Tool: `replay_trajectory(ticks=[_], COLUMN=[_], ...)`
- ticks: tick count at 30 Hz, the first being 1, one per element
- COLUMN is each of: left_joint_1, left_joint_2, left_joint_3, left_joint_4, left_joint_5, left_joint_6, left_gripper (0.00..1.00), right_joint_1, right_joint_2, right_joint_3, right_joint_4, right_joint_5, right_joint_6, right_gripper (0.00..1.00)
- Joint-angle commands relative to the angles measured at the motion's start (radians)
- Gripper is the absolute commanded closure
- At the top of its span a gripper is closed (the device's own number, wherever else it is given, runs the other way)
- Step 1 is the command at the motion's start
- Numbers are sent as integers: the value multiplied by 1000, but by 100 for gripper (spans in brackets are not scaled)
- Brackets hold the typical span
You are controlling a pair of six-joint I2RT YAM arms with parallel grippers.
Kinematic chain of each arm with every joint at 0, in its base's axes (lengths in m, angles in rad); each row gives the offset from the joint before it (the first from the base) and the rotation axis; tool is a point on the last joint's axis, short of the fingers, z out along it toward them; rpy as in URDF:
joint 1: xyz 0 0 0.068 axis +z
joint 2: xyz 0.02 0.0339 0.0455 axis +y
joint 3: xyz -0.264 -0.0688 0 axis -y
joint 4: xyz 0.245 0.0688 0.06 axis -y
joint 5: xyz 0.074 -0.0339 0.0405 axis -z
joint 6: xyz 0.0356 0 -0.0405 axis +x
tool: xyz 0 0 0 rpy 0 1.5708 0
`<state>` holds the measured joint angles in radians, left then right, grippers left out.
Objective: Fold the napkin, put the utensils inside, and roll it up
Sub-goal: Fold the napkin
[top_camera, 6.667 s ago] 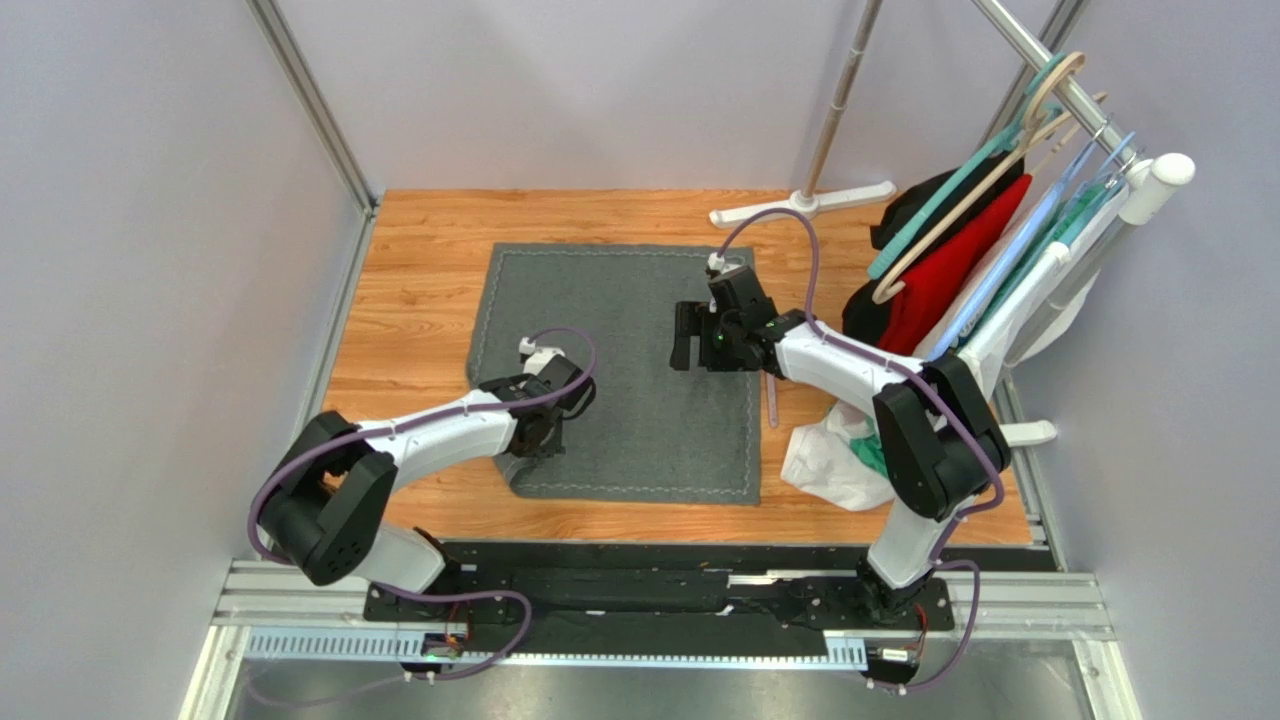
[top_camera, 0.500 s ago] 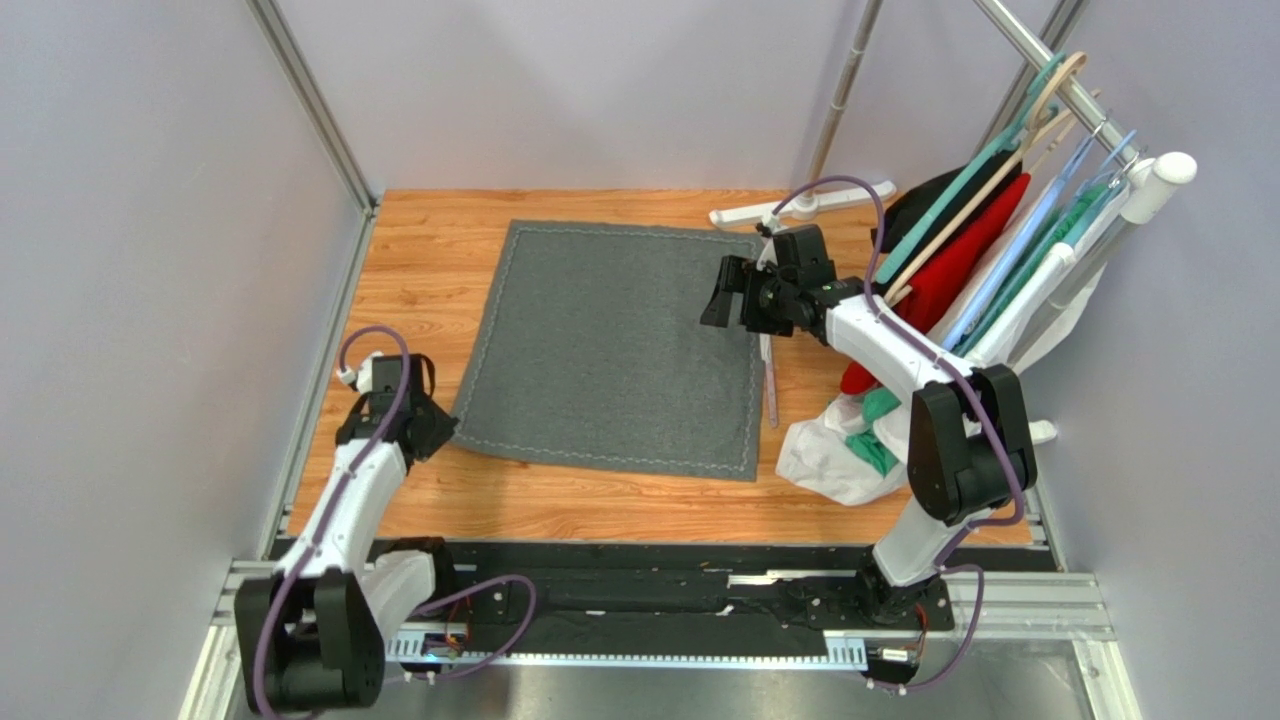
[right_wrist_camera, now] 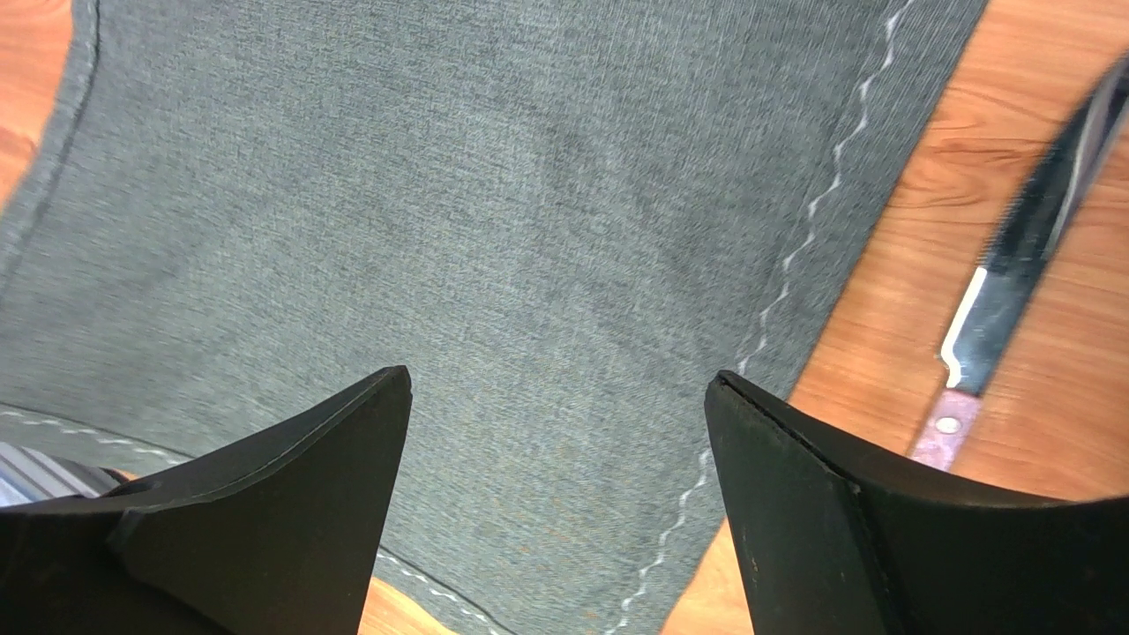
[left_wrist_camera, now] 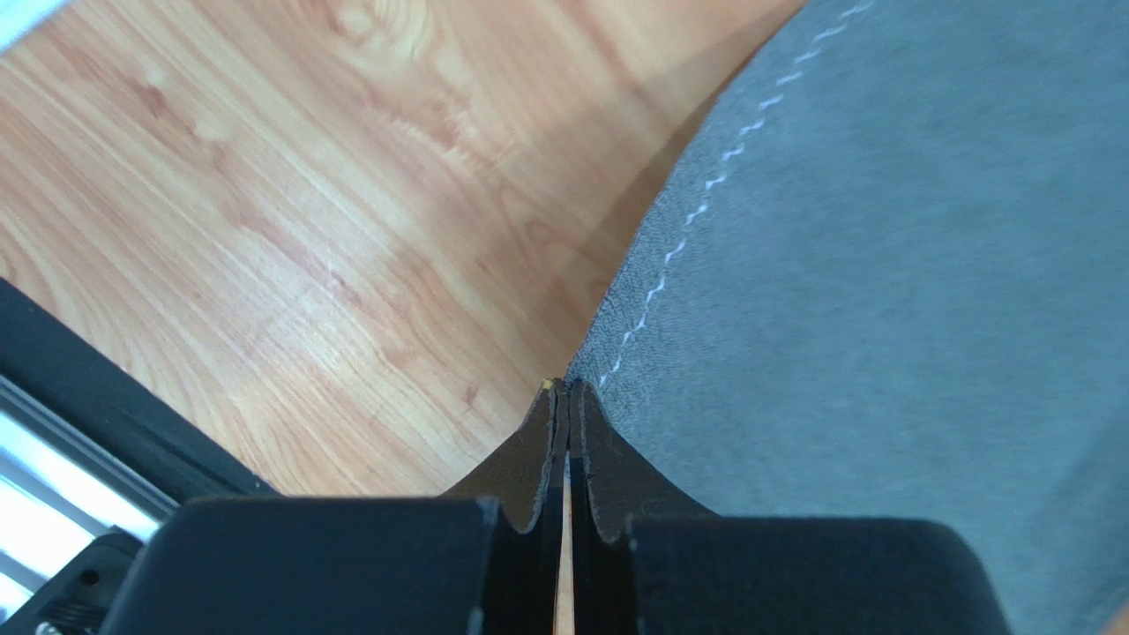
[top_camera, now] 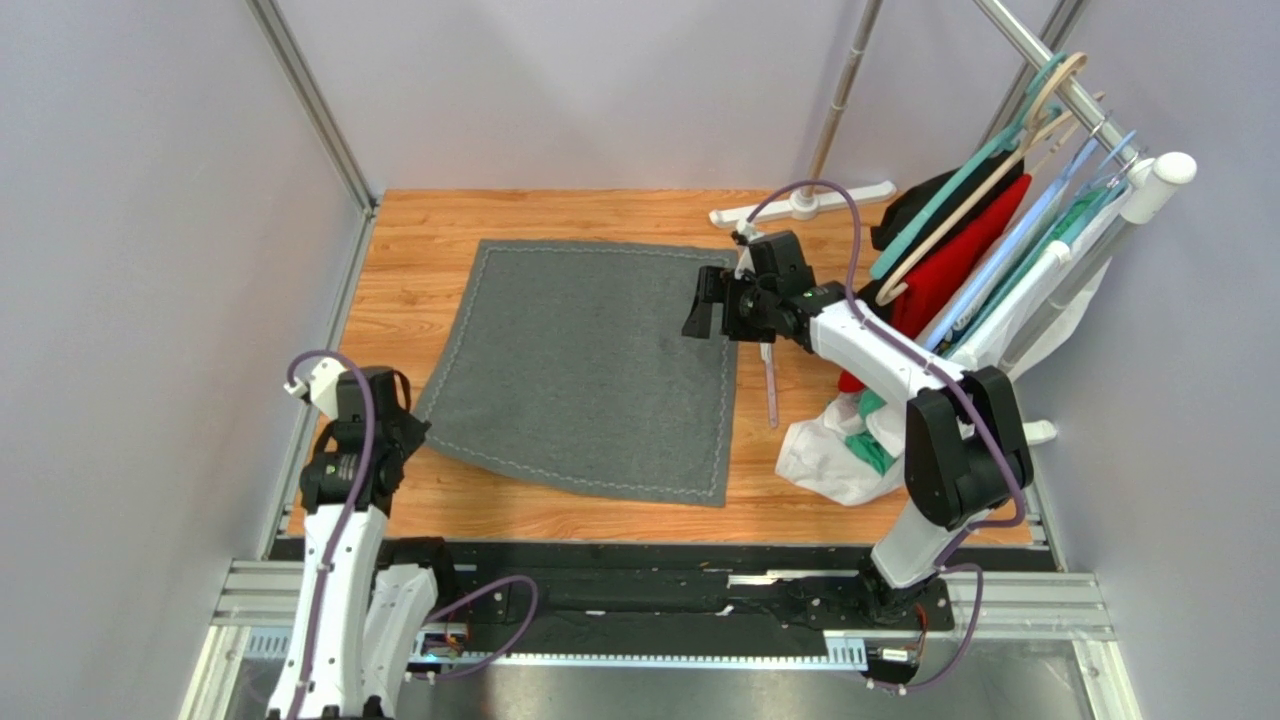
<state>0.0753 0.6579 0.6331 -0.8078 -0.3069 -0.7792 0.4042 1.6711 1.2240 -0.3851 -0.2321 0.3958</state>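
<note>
Napkin slid left & skewed, L gripper clenched on its near corner, R gripper gaped empty over right edge; fold prob. starting.

The utensils, toward the table's right edge, are too thin to count, their far ends under the right arm. The napkin's near-left corner vanishes inside the left gripper.
</note>
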Motion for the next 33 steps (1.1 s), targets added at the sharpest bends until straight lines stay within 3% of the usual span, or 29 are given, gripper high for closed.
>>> replay_trajectory(ticks=[1, 6, 10, 14, 22, 33], left_joint_1=[7, 7, 0, -98, -327, -494], left_joint_2=[-78, -34, 93, 233, 569, 1104], left_joint_3=[115, 128, 106, 146, 353, 793], left_joint_4=[-94, -28, 131, 251, 423, 503], left_joint_5=[-54, 43, 170, 152, 132, 219], left_joint_6=[29, 92, 75, 60, 24, 106], left_gripper=[100, 100, 100, 100, 100, 100], right_joint_1=[48, 70, 68, 70, 68, 47], right_joint_2=[-47, -42, -56, -80, -111, -123], right_joint_3=[29, 57, 77, 83, 85, 75], right_joint_4=[0, -27, -57, -80, -120, -136], right_joint_5=[28, 37, 71, 88, 135, 171], right_joint_6=[8, 9, -6, -11, -28, -40], right_gripper=[13, 13, 13, 13, 13, 12])
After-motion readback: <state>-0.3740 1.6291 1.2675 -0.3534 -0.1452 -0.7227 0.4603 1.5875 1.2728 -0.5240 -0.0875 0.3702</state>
